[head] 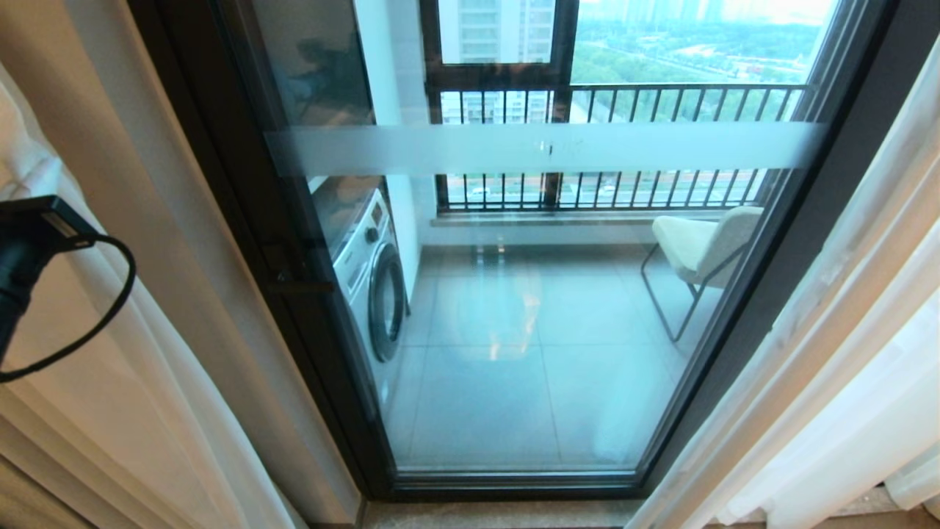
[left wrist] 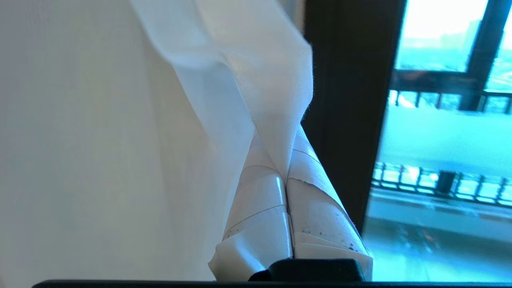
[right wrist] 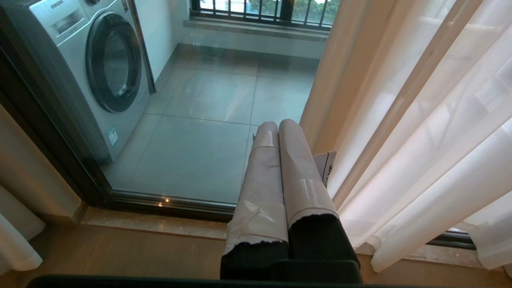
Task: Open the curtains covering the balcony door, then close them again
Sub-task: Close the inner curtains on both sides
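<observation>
The left gripper (left wrist: 286, 160) is pinched on a fold of the left curtain (left wrist: 240, 72), with the balcony door (head: 514, 308) just to its right. Behind the glass stand a washing machine (head: 371, 283) and a chair (head: 698, 250).

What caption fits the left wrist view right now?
Left gripper shut on a fold of the sheer white curtain, beside the dark frame of the balcony door.
</observation>
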You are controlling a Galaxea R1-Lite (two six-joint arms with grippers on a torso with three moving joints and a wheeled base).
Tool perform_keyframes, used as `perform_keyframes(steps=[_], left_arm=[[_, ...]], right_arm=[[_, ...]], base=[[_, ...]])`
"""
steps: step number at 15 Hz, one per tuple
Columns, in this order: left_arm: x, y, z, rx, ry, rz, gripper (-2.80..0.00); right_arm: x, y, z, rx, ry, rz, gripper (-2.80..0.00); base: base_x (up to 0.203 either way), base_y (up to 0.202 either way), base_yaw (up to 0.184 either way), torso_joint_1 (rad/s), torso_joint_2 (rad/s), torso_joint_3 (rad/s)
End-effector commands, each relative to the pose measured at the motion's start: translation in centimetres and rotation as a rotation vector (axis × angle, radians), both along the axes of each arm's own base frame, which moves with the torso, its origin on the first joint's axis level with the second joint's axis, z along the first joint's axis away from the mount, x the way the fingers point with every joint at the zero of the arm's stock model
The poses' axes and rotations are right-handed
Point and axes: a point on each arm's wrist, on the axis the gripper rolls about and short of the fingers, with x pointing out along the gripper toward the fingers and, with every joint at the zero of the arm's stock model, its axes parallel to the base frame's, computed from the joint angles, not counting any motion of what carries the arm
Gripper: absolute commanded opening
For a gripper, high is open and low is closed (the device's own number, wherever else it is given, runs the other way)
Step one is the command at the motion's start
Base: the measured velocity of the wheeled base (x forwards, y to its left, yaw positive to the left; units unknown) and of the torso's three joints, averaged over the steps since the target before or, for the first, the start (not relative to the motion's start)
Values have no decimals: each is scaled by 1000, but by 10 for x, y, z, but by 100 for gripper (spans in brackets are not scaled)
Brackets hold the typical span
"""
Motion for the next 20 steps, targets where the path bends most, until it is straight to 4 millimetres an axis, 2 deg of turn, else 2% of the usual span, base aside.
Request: perform_keyframes(steps=[1, 5, 10, 20], left_arm=[[-9, -9, 2, 1, -16, -30, -280], [-7, -18, 1, 0, -12, -73, -280], [-6, -20, 1, 30, -8, -144, -280], [0, -20, -2, 25, 5, -152, -280]], right_arm=[[0, 0, 0, -1, 1, 1, -280], [0, 0, 0, -1, 1, 1, -280], [0, 0, 0, -1, 1, 1, -280], [0, 0, 0, 1, 1, 2, -280]], base=[[0, 0, 0, 0, 0, 0], [0, 0, 0, 0, 0, 0], [0, 0, 0, 0, 0, 0], [0, 0, 0, 0, 0, 0]])
